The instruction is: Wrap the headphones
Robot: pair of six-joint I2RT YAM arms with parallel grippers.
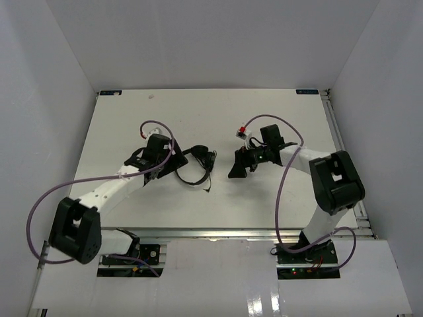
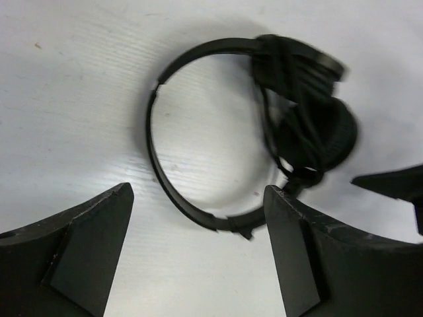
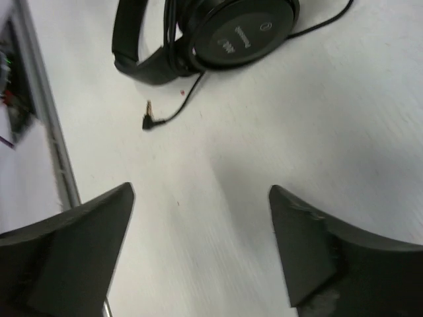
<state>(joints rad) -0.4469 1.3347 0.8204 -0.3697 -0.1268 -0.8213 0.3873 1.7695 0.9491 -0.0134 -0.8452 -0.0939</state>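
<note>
Jaws of the left gripper stood spread and empty at the bottom of its frame; the right gripper likewise. Headphones lay flat just left of the top view's centre, between both grippers.

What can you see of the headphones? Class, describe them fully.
The headphones are black, with a thin curved headband and two padded earcups folded together, looking like plastic and foam. The cord is wound around the cups; its plug lies loose. They lie on the white table; nothing grips them.
</note>
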